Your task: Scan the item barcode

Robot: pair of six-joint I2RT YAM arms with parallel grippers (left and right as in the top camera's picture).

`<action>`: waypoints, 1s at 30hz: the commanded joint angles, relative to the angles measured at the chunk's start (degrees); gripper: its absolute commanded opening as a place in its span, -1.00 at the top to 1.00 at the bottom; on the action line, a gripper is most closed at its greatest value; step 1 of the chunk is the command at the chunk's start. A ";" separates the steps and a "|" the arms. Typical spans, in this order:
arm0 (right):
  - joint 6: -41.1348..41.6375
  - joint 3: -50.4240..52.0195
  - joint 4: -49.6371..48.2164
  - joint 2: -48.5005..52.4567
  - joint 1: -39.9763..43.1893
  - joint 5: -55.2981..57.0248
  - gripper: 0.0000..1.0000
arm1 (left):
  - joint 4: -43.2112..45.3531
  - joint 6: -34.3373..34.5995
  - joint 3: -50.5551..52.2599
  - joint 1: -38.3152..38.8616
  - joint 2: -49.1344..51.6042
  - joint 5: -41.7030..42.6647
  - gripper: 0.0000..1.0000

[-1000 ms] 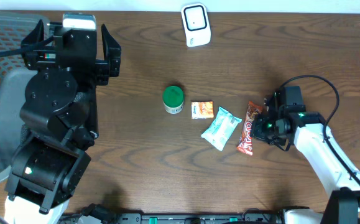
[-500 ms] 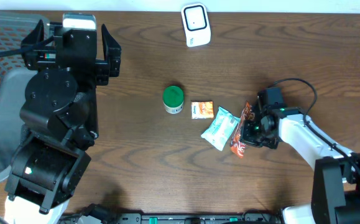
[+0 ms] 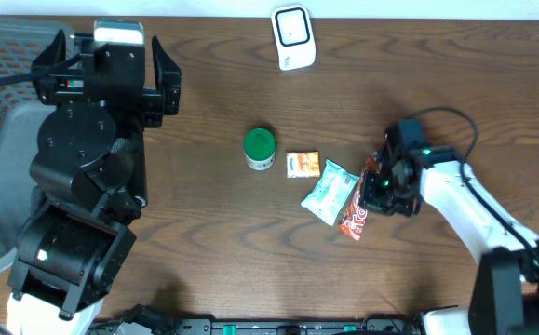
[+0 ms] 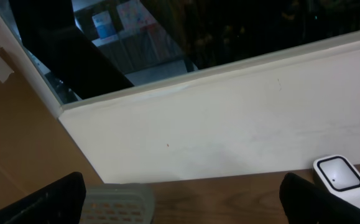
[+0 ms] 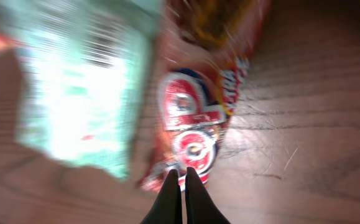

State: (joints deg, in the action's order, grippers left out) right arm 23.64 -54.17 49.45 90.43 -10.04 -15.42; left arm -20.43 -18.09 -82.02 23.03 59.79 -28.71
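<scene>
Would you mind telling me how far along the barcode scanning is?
Done: nothing looks scanned yet. In hand: the right gripper is shut on the edge of the red snack packet, beside the teal packet. Left: carry it to the white scanner and show its barcode.

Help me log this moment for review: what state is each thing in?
mint-green plastic packet: lying flat
red foil snack wrapper: lying askew against it
small orange packet: lying flat
green-lidded round jar: upright, closed
white plastic scanner: unused, far edge
left pincer: open, empty
right pincer: shut, tips on wrapper's edge
</scene>
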 commanded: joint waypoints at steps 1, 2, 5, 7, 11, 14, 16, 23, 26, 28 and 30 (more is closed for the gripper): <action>-0.35 -3.08 1.22 -3.93 -0.68 -0.74 0.97 | 0.07 -0.74 -1.46 -0.24 -0.33 -0.92 -1.00; -0.37 -3.02 1.42 -4.09 -0.68 -0.55 0.98 | 0.04 -0.74 -1.46 -0.24 -0.33 -0.92 -1.00; -0.33 -1.79 1.16 -3.89 -0.94 0.20 0.98 | 0.07 -0.74 -1.46 -0.24 -0.33 -0.92 -1.00; -0.31 0.24 -0.39 -3.78 -1.18 0.13 0.97 | 0.04 -0.74 -1.46 -0.24 -0.33 -0.92 -1.00; 0.37 4.63 -3.19 -3.41 -1.88 -0.02 0.97 | 0.07 -0.74 -1.46 -0.24 -0.33 -0.92 -1.00; 0.35 7.52 -5.03 -3.37 -2.49 -0.46 0.97 | 0.07 -0.74 -1.46 -0.24 -0.33 -0.90 -1.00; 0.35 8.87 -6.56 -3.37 -3.06 -1.60 0.98 | 0.07 -0.74 -1.46 -0.24 -0.33 -0.92 -1.00; 0.57 10.05 -8.87 -3.32 -4.92 -2.03 0.98 | 0.07 -0.74 -1.46 -0.24 -0.33 -0.90 -1.00; 0.57 10.05 -10.29 -3.32 -5.31 -2.05 0.97 | 0.07 -0.74 -1.46 -0.24 -0.33 -0.92 -1.00; 0.59 10.05 -10.97 -3.32 -5.33 -2.03 0.97 | 0.07 -0.74 -1.46 -0.24 -0.33 -0.90 -1.00; 0.57 10.05 -11.34 -3.32 -5.33 -2.01 0.97 | 0.07 -0.74 -1.46 -0.24 -0.33 -0.90 -1.00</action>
State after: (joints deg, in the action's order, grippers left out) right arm 23.73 -44.45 38.50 86.85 -14.83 -17.02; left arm -20.43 -18.09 -82.02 23.03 59.79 -28.71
